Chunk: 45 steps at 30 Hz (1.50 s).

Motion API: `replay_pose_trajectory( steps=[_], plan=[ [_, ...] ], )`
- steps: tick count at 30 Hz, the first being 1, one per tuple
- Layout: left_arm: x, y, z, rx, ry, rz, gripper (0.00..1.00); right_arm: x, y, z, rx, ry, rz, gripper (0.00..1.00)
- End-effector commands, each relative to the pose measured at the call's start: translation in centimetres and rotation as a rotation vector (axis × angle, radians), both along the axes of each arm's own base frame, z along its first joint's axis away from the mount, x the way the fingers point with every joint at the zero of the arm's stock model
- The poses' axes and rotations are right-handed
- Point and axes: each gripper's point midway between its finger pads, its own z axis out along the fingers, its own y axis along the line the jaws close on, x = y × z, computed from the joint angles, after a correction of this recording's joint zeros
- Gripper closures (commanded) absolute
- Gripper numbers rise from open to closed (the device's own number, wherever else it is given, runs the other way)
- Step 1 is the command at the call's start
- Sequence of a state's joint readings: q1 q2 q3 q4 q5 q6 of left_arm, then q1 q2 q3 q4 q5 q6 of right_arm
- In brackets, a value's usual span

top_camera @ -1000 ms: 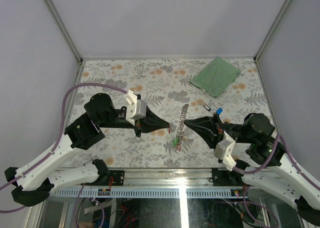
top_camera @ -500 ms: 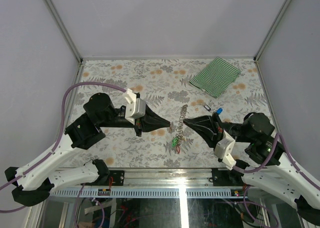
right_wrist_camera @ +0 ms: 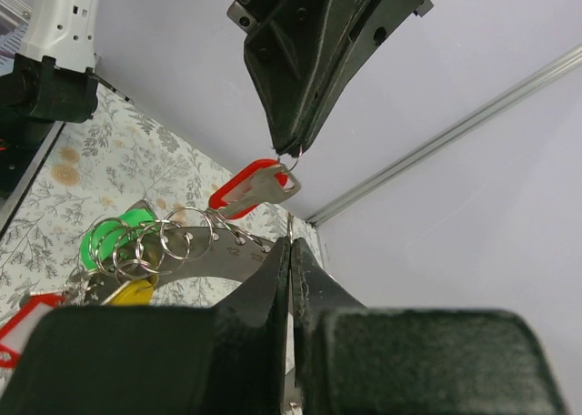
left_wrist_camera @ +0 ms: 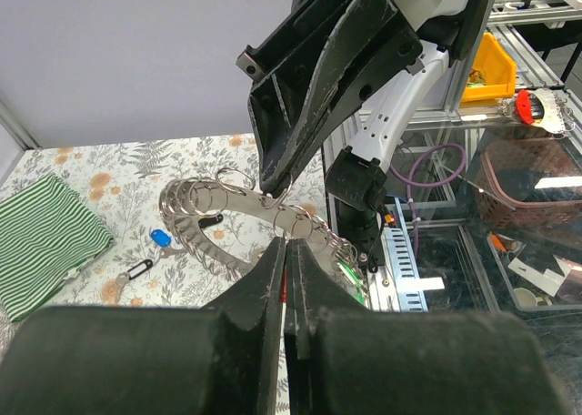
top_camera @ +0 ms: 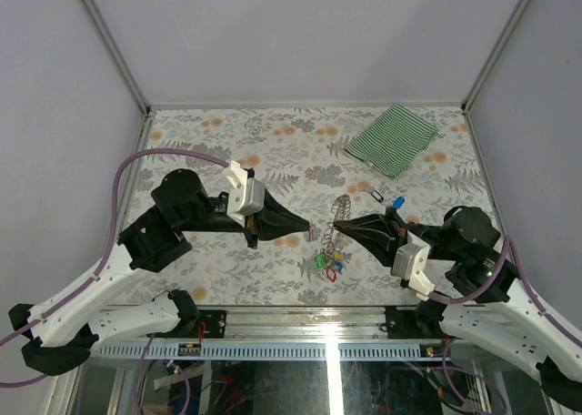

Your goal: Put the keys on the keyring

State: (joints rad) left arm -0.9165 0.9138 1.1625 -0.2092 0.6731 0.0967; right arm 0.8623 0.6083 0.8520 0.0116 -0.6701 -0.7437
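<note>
Grey floral-printed table (top_camera: 218, 151), enclosed by plain pale grey walls (top_camera: 300, 33) with aluminium corner posts (top_camera: 111, 46); a green-striped cloth (top_camera: 393, 139) lies flat near the far right corner. Toward the middle front of the table the two arms meet almost tip to tip. The right gripper (top_camera: 337, 225) is clamped on the keyring (top_camera: 341, 206), which is raised off the surface. The ring carries a bunch of tagged keys (top_camera: 327, 262), with green, yellow and red tags hanging beneath it. The left gripper (top_camera: 310, 226), jaws fully together, pinches the small loop of a red-tagged key (right_wrist_camera: 255, 186), which hangs just beside the keyring without visibly touching it. Three more keys lie loose on the table: two black-tagged keys (top_camera: 376, 195) and a blue-tagged key (top_camera: 398, 201), near each other.
</note>
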Motion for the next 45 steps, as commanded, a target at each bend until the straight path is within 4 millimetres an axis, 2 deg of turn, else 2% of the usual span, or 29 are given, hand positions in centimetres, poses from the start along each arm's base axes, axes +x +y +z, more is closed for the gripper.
replay_pose_trajectory(
  steps=[1, 5, 10, 24, 33, 36, 41, 45],
  plan=[
    [-0.1, -0.2, 1.5, -0.061, -0.027, -0.007, 1.00, -0.4, -1.0, 2.2, 0.104, -0.069, -0.023, 1.00],
    [-0.1, -0.4, 1.3, -0.057, -0.026, -0.016, 1.00, -0.3, -1.4, 2.8, 0.111, -0.161, -0.044, 1.00],
    [-0.1, -0.5, 1.3, -0.056, -0.031, -0.021, 1.00, 0.4, -1.3, 2.3, 0.070, -0.282, -0.078, 1.00],
    [-0.2, -0.4, 1.0, -0.036, -0.046, -0.031, 1.00, 2.6, -2.0, 1.5, -0.057, -0.354, -0.193, 1.00],
    [-0.1, -0.5, 0.8, -0.022, -0.036, -0.026, 1.00, 2.5, -2.1, 2.2, -0.034, -0.349, -0.196, 1.00],
    [0.1, -0.7, 0.6, -0.016, -0.029, -0.019, 1.00, 2.3, -2.0, 2.4, 0.015, -0.279, -0.189, 1.00],
    [0.2, -0.7, 0.7, -0.021, -0.024, -0.014, 1.00, 1.8, -2.2, 3.5, 0.137, 0.094, -0.168, 1.00],
    [-0.1, -0.7, 0.6, -0.021, -0.024, -0.035, 1.00, 1.2, -2.0, 3.7, 0.139, 0.359, -0.140, 1.00]
  ],
)
